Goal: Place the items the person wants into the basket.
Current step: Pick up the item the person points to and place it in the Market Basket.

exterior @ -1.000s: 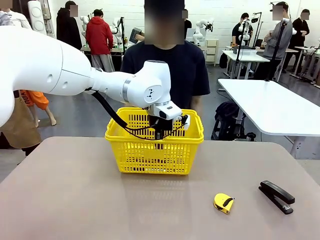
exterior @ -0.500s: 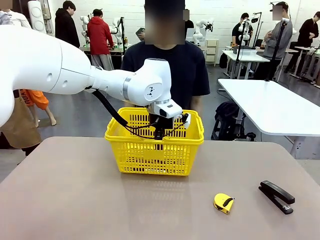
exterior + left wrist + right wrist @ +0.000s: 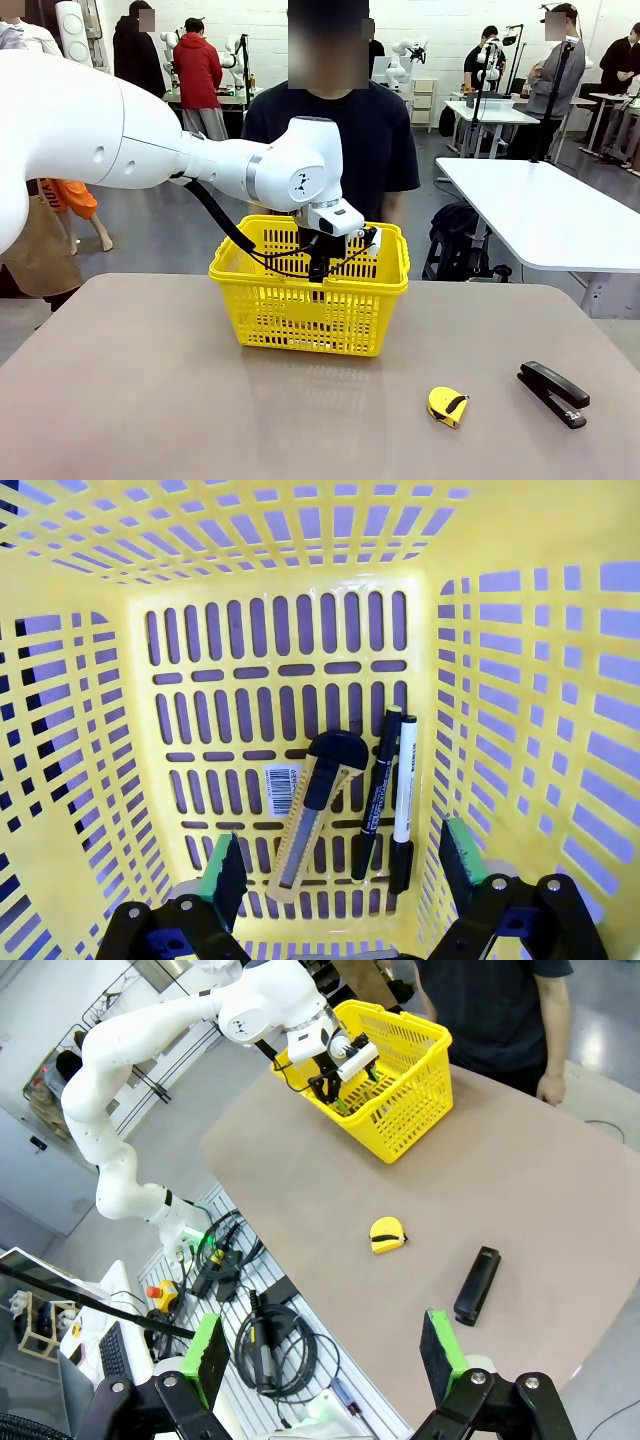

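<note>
Tabletop basket (image 3: 300, 620) holds utility knife (image 3: 315, 805), pen (image 3: 375, 780) and marker (image 3: 403, 780); left hand (image 3: 345, 865) gapes empty.

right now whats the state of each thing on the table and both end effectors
basket: upright on table, holds three tools
knife: flat on basket floor
pen: flat beside knife
marker: flat beside pen
tape measure: on table, outside basket
stapler: closed, on table
left end effector: open, empty, inside basket
right end effector: open, empty, above table edge
</note>
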Robot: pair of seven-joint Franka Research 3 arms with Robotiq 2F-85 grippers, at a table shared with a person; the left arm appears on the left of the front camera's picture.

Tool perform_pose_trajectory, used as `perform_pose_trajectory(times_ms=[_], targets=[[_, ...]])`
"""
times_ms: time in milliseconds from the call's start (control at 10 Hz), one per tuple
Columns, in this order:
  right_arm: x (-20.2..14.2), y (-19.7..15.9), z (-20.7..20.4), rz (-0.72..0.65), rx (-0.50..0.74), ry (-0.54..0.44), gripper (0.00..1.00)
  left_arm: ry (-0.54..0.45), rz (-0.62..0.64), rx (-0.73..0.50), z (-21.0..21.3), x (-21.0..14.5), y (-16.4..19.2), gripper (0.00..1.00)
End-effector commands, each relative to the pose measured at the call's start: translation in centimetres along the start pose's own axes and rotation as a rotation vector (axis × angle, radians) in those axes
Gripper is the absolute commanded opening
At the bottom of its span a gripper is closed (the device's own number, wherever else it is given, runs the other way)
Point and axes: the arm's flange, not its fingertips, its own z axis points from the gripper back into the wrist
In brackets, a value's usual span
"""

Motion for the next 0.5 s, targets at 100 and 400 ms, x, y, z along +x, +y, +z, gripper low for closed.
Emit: perform_pose_trajectory(times_ms=[100,400], targets=[[0.1,0.0,0.0,0.003,0.003,-0.015,1.0,0.017,-0.027,-0.009,0.5,-0.2,0.0,1.0],[0.1,0.0,0.0,0.003,0.003,-0.015,1.0,-0.017,0.038,0.102,5.4,-1.9,0.2,1.0]])
